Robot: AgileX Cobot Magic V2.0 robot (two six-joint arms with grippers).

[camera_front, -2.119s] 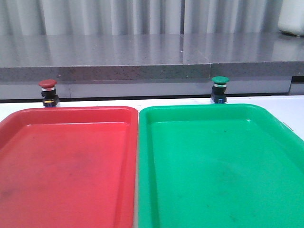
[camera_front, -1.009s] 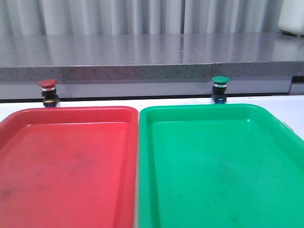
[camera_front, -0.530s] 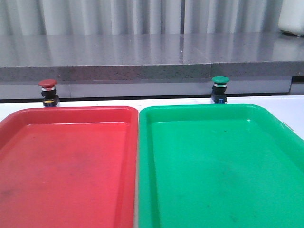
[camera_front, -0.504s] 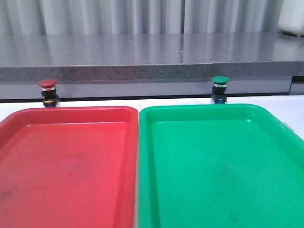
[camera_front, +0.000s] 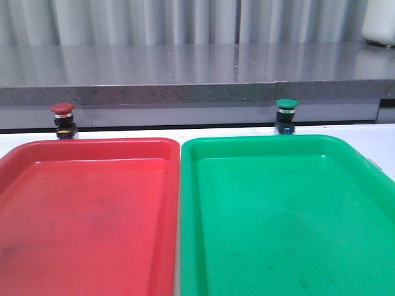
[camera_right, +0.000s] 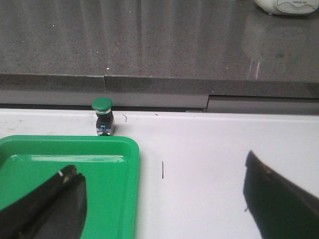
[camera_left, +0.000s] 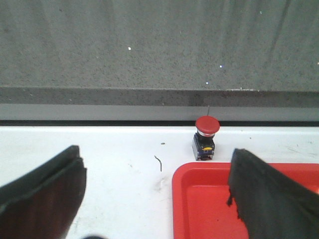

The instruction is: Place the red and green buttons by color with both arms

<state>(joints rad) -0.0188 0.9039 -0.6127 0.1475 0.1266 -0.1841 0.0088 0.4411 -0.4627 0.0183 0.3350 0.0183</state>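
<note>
Landmark: red tray [camera_front: 86,216], on the white table [camera_front: 382,145], filling the near left of the front view.

Just behind the red tray's far left corner: red button [camera_front: 62,120], upright on the table, dark-red cap over a silver collar and black block, standing outside the tray and close to its rim. Same red button [camera_left: 206,142] in the left wrist view, just beyond the tray's far rim, with the grey ledge [camera_front: 185,92] rising right behind it.

Well short of that button, over the table and the red tray's corner: left gripper [camera_left: 159,199], black fingers [camera_left: 45,194] spread wide apart, nothing between them, touching nothing.

Directly right of the red tray, rims side by side and almost touching: green tray [camera_front: 284,216], nothing lying in it.

Farther right of the red tray, just behind the green tray's far rim: green button [camera_front: 286,115], upright on the table, green cap, silver collar, black-and-blue base, outside the tray. Same green button [camera_right: 102,117] in the right wrist view, near the green tray's far corner.

Farthest right of the red tray, back from the green button: right gripper [camera_right: 159,204], fingers [camera_right: 50,204] wide apart, gripping nothing.
</note>
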